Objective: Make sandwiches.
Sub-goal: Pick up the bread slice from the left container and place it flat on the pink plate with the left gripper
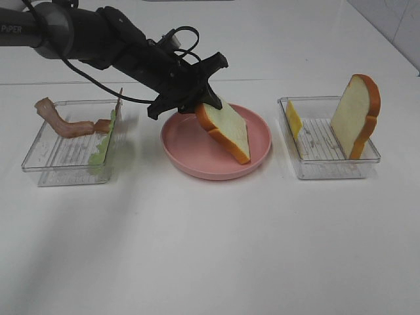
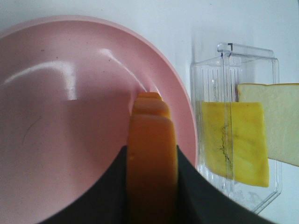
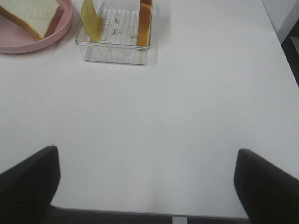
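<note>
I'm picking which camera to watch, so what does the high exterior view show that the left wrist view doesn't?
Only the high view: the left tray with bacon and lettuce. Only the wrist view: close up, the fingers pressing the crust from both sides. Both: the held bread slice, the pink plate, the right tray, the cheese and the second bread slice.

Bright, even overhead light washed the white bench (image 1: pixel 210 249) almost to glare. Shadows were faint and soft beneath the pink plate (image 1: pixel 187 141), and a broad grey one lay on the bench's left. In the left wrist view, white highlights streaked the plate, and the bread slice (image 2: pixel 150 154) close to the lens was blurred. The right gripper (image 3: pixel 148 182) showed only as dark, soft-edged shapes.
</note>
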You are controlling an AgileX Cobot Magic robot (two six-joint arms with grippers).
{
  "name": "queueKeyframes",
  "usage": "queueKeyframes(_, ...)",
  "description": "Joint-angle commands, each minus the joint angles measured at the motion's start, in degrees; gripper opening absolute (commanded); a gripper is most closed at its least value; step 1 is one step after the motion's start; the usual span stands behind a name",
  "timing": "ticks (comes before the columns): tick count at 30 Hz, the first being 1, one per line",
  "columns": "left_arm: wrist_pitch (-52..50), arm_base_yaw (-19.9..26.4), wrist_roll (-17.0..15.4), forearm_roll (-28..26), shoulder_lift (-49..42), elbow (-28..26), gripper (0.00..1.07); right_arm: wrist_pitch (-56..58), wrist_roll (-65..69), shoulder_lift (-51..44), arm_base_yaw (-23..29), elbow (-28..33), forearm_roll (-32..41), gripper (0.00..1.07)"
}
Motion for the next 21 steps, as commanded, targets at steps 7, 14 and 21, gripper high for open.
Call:
queueKeyframes(7, -1.72, -0.34, 0.17, -1.66, 1.55, -0.57, 0.02, 0.17, 0.4, -2.06, -0.17, -0.23, 0.34, 0.99)
queueKeyframes(14, -1.89, -0.4, -0.52, -0.57, 1.55, -0.57, 0.24, 0.17, 0.4, -2.06, -0.17, -0.23, 0.34, 0.99)
queueKeyframes(21, -0.8, -0.4, -0.52, -0.23, 1.55, -0.57, 0.52, 0.17, 0.4, -2.06, -0.17, -0.23, 0.34, 0.99)
